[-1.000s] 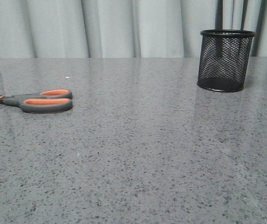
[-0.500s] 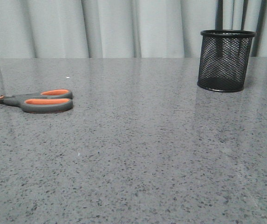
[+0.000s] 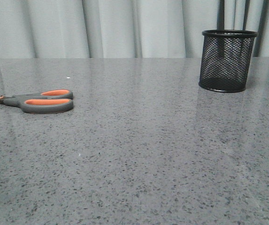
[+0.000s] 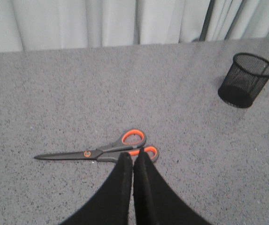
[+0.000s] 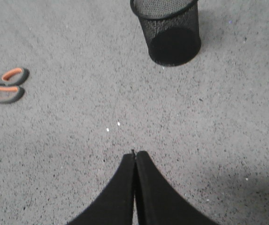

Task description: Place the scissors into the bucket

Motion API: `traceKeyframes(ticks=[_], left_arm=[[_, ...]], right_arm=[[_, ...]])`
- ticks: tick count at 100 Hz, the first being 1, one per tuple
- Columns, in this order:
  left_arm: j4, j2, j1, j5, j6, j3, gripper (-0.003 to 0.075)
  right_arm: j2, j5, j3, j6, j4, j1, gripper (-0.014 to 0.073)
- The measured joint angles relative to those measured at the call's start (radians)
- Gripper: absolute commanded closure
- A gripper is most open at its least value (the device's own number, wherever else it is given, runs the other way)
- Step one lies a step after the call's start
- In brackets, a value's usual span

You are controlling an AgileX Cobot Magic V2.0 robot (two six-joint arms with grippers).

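Note:
The scissors [image 3: 42, 101] lie flat at the table's left, dark grey handles lined orange, blades pointing left past the frame edge. They also show in the left wrist view [image 4: 107, 149] and, handles only, in the right wrist view [image 5: 5, 86]. The black mesh bucket [image 3: 227, 61] stands upright at the far right; it also shows in the left wrist view [image 4: 245, 80] and the right wrist view [image 5: 171, 31]. My left gripper [image 4: 133, 155] is shut and empty, above the table just short of the scissor handles. My right gripper [image 5: 135, 153] is shut and empty over bare table, short of the bucket.
The grey speckled table [image 3: 143, 154] runs back to pale curtains [image 3: 125, 28]. Two small white specks [image 5: 113, 126] lie on the table ahead of the right gripper. Neither arm shows in the front view.

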Motion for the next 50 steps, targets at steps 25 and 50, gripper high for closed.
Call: traceKeyframes(ticks=[25,50], left_arm=[[-0.009,0.03,0.0,0.023,0.003,0.0,0.0741],[-0.019,0.03,0.0,0.034,0.005,0.0,0.056]], right_arm=[[0.011,0.033,-0.044,0.0,-0.004,0.0,0.0638],[0.011,0.067,-0.048,0.0,-0.004,0.0,0.0618]])
